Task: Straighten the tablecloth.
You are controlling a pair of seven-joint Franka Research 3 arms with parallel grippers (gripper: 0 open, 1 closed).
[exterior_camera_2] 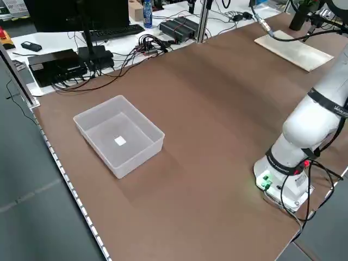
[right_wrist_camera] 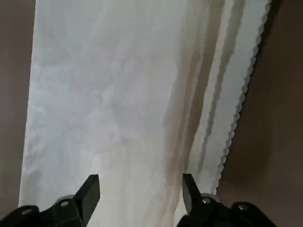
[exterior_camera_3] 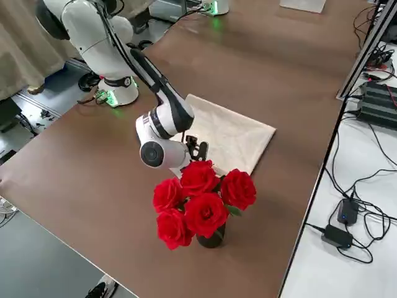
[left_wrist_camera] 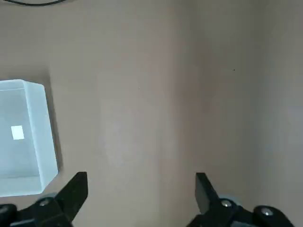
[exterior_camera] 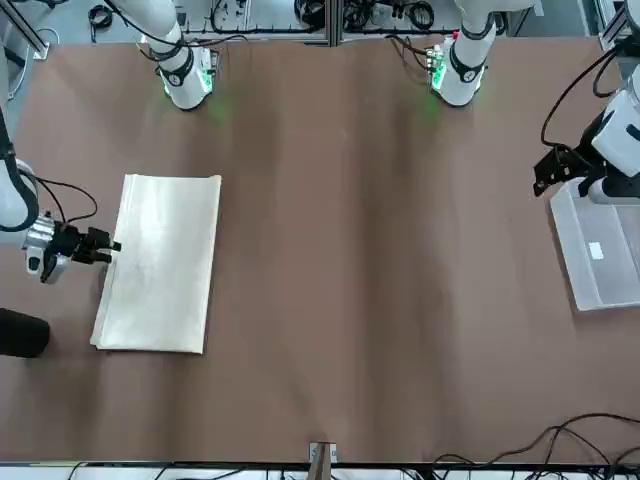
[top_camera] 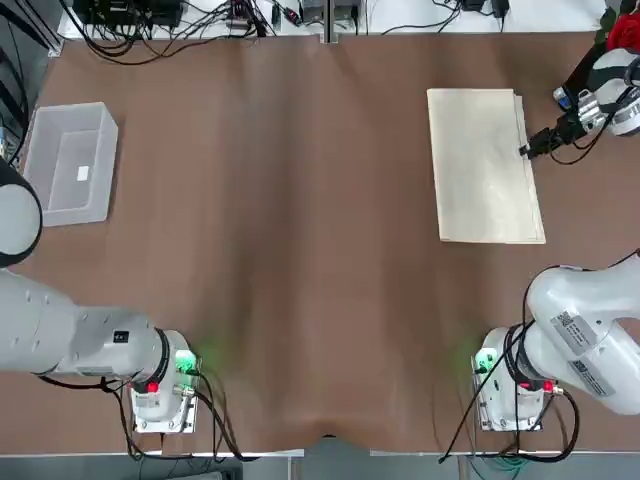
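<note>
Overhead view shows the cream tablecloth lying folded on the right side of a brown worktop, its layered edges facing the robot's right hand. That hand, fingers apart and holding nothing, is poised at the cloth's outer edge, near red roses. The left hand, spread wide and empty, hangs near a clear plastic bin across the worktop.

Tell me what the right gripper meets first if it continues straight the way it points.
Probably the folded cream cloth: the right gripper points down at it, open, though its height above is hard to judge.
</note>
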